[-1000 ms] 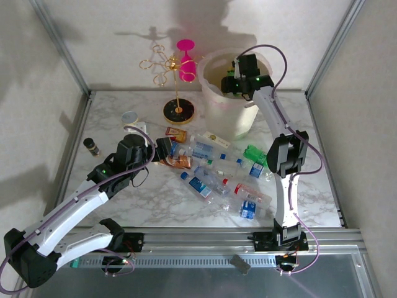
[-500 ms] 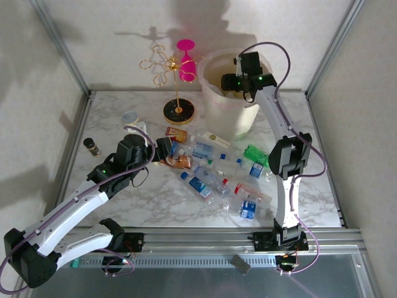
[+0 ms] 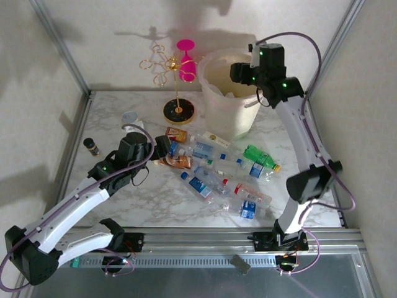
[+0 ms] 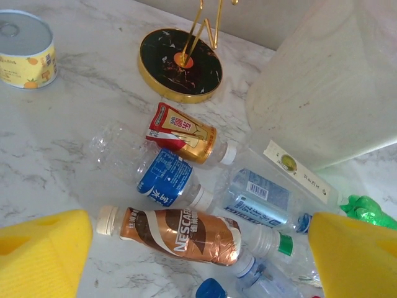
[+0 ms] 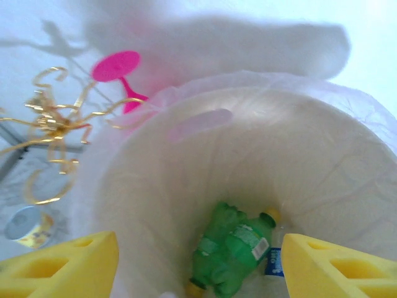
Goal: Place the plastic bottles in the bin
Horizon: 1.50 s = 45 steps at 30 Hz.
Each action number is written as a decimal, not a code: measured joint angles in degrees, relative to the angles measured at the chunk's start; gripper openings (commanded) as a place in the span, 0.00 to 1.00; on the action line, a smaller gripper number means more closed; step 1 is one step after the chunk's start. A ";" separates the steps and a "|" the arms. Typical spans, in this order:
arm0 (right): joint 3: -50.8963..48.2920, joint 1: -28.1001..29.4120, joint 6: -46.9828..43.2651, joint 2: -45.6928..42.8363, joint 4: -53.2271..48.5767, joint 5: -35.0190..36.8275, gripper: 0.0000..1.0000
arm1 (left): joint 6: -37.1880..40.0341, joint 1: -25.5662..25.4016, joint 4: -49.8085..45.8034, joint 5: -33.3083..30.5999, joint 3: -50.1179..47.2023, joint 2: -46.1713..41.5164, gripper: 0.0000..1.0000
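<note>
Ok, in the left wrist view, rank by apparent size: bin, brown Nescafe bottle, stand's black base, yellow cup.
1. bin, cropped by the frame.
2. brown Nescafe bottle and black base: about alike; the bottle lies nearer the camera.
3. yellow cup, cut off at the edge.

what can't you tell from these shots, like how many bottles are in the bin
- Bottle count in the bin: the right wrist view shows two green bottles and a blue label; the frame's bottom edge cuts off the floor.
- Top view: the bin's own wall hides its floor.
- Left wrist view: a blue cap is cut by the bottom edge.
</note>
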 measured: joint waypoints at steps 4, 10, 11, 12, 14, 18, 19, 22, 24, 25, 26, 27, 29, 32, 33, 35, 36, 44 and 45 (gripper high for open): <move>-19.28 3.04 2.49 -14.21 6.75 -0.02 0.66 | -5.53 0.50 -1.97 0.24 1.44 2.34 0.97; -37.94 8.63 7.32 -30.51 10.21 -0.96 0.65 | -14.12 6.73 -2.73 4.07 1.92 8.61 0.99; -39.65 9.16 7.85 -32.11 10.47 -1.11 0.64 | -15.50 8.09 -2.73 4.96 2.03 9.99 0.99; -41.75 9.73 8.57 -34.05 10.84 -1.14 0.64 | -16.87 9.44 -2.67 5.86 2.25 11.65 0.98; -44.85 10.38 9.57 -37.00 11.06 -1.14 0.65 | -19.12 11.67 -2.45 7.48 2.86 15.17 0.98; -49.83 10.62 11.10 -42.16 11.30 -1.14 0.65 | -23.45 15.06 -0.59 10.01 4.31 22.86 0.95; -50.82 10.62 11.34 -43.30 11.43 -1.20 0.65 | -24.46 15.78 0.07 10.95 4.79 24.87 0.95; -52.48 10.69 11.93 -45.94 11.50 -1.55 0.66 | -26.91 16.94 1.90 12.41 6.54 30.53 0.94; -52.78 10.69 11.96 -47.06 11.52 -1.53 0.67 | -28.28 17.09 2.75 13.00 7.98 33.81 0.94; -52.92 10.69 11.93 -47.67 11.50 -1.51 0.67 | -29.09 17.09 3.23 13.22 8.85 35.47 0.93; -53.07 10.69 11.93 -48.22 11.50 -1.51 0.67 | -29.57 17.14 3.74 13.38 9.38 36.52 0.91; -53.18 10.69 11.91 -48.74 11.47 -1.46 0.67 | -30.25 17.16 4.31 13.46 9.88 37.64 0.91; -53.20 10.69 11.89 -49.57 11.43 -1.27 0.68 | -31.34 17.31 5.44 13.53 10.47 39.54 0.89; -53.20 10.69 11.85 -50.51 11.41 -1.05 0.68 | -32.59 17.53 6.71 13.62 10.88 42.12 0.86; -53.20 10.69 11.82 -50.73 11.39 -1.05 0.68 | -32.92 17.53 6.80 13.62 11.08 42.97 0.85; -53.20 10.69 11.65 -50.86 11.28 -1.03 0.68 | -33.48 17.53 7.08 13.62 11.34 44.26 0.83; -53.27 10.69 11.58 -50.86 11.26 -1.01 0.69 | -33.70 17.53 7.41 13.62 11.41 44.83 0.82; -54.88 10.69 11.45 -50.84 11.04 -0.57 0.69 | -34.73 18.21 9.88 13.66 12.52 49.35 0.73; -54.90 10.69 11.45 -50.84 11.02 -0.59 0.69 | -34.86 18.36 10.27 13.66 12.59 49.92 0.72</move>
